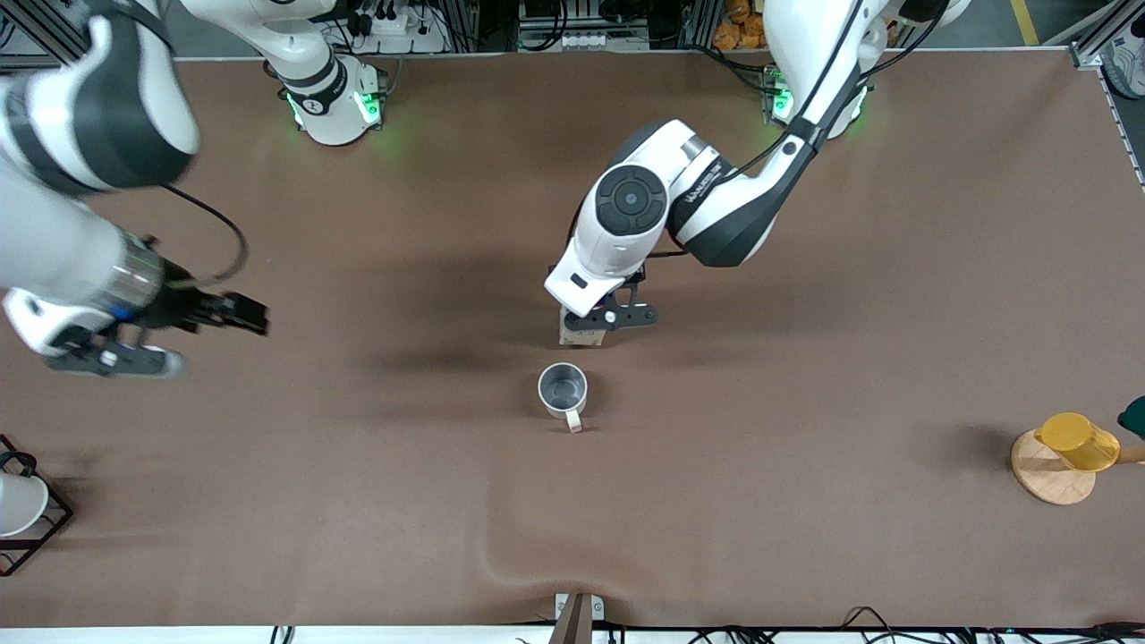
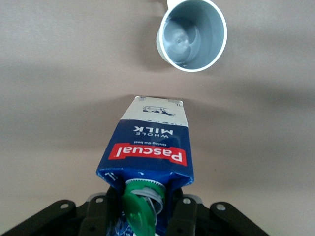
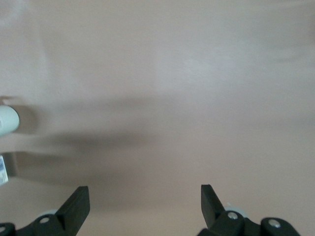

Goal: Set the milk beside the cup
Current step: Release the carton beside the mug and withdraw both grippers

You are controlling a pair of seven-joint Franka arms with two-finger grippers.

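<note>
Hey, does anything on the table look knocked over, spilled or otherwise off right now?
Nothing stands out. The milk is gripped by the left gripper beside the upright, empty cup; no spill shows.

A wide table covered in a brown cloth (image 1: 805, 501) is filling the scene under soft, even light, with faint shadows lying across it. Along the table's edge by the arm bases, aluminium frame rails (image 1: 1087, 45), a white power strip (image 1: 394, 27) and black cables (image 1: 725, 63) are showing against a grey floor.
</note>
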